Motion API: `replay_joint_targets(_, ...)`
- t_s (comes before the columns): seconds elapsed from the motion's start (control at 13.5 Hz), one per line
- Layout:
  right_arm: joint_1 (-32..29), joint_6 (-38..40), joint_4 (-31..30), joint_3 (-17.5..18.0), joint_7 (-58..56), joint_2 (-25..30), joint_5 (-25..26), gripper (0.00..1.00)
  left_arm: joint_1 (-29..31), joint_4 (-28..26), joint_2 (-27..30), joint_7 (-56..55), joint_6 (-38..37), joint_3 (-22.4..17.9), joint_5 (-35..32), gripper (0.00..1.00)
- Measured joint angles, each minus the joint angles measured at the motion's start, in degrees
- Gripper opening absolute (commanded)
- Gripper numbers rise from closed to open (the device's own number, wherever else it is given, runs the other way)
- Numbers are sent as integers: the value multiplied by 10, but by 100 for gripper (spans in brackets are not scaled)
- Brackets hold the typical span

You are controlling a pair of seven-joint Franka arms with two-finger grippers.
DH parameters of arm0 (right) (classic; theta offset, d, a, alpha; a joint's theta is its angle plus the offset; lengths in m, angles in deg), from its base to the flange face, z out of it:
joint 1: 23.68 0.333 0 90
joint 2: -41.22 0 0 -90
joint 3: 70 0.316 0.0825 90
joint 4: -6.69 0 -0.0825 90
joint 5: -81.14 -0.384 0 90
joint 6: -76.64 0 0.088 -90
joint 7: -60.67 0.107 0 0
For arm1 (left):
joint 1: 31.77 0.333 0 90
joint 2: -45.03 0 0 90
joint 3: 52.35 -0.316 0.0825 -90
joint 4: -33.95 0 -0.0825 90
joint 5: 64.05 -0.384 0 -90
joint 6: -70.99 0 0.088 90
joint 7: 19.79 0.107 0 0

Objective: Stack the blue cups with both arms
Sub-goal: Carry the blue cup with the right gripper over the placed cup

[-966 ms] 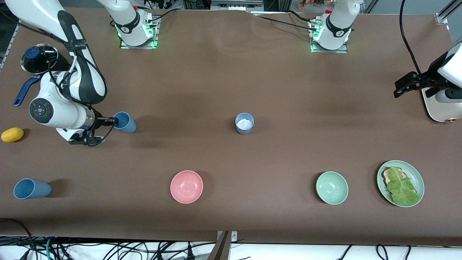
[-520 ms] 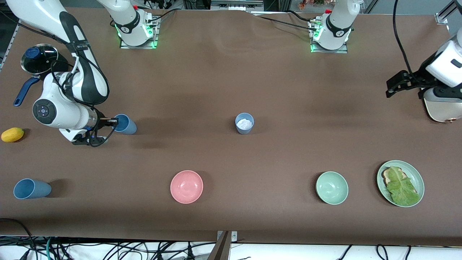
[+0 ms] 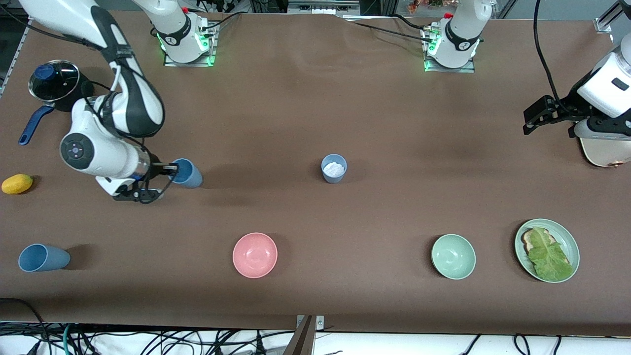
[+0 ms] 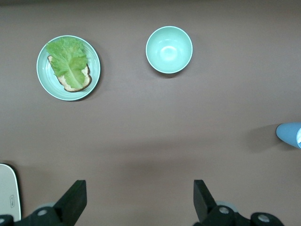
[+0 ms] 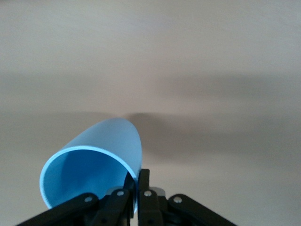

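My right gripper point(image 3: 173, 171) is shut on the rim of a brighter blue cup point(image 3: 190, 173) and holds it upright, low over the table toward the right arm's end. In the right wrist view the fingers point(image 5: 144, 187) pinch the cup's point(image 5: 96, 157) wall. A second blue cup point(image 3: 42, 258) stands upright, nearer the front camera. A paler grey-blue cup point(image 3: 333, 168) stands upright at mid-table with something white inside; it also shows in the left wrist view point(image 4: 289, 134). My left gripper point(image 3: 535, 114) is open and empty point(image 4: 138, 197), up over the left arm's end.
A pink bowl point(image 3: 255, 255), a mint-green bowl point(image 3: 453, 256) and a green plate point(image 3: 564, 232) with lettuce on bread sit along the near side. A lidded, blue-handled pot point(image 3: 34, 123) and a yellow fruit point(image 3: 17, 183) lie at the right arm's end. A cream board point(image 3: 599, 150) lies under the left arm.
My right gripper has carried the blue cup toward the middle of the table. My left gripper has shifted slightly toward the middle and stays open.
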Motion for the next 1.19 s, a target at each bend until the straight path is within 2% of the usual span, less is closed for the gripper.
replay_joint_targets(0.07,9,8,21,24,46,0,0,0,0,1,-1,0,0,0,0,100)
replay_joint_targets(0.22,53,17,53,42,118,0,0,0,0,2,-4,0,-2,0,0,100)
replay_joint_targets(0.59,157,24,126,44,252,-19,0,0,0,3,-6,0,-21,0,0,100)
replay_joint_targets(1.19,266,25,266,44,408,-123,0,0,0,3,-6,0,-34,0,0,100)
